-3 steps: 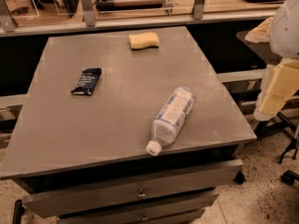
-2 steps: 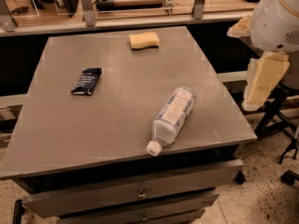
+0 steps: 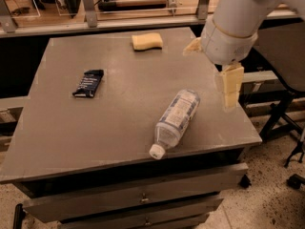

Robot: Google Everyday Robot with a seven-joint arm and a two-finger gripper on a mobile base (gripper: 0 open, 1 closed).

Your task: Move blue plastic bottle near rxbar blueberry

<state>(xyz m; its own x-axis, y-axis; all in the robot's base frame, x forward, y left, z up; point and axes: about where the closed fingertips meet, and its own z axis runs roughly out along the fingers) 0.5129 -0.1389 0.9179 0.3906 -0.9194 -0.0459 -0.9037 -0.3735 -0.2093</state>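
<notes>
The blue plastic bottle [image 3: 177, 117] lies on its side on the right front part of the grey table [image 3: 62, 132], its white cap pointing at the front edge. The rxbar blueberry [image 3: 88, 83], a small dark wrapper, lies flat on the left part of the table, well apart from the bottle. My gripper [image 3: 208, 78] hangs on the white arm above the table's right edge, up and to the right of the bottle. It is open and empty, with one cream finger [image 3: 230, 86] pointing down and the other to the left.
A yellow sponge [image 3: 147, 41] lies near the table's back edge. Drawers [image 3: 143, 197] sit under the tabletop. Dark stand legs [image 3: 281, 123] are on the floor to the right. A railing with glass panels runs behind the table.
My arm has moved in from the right edge of the view to above the table's right edge, closer to the bottle. The bottle, bar and sponge have not moved.
</notes>
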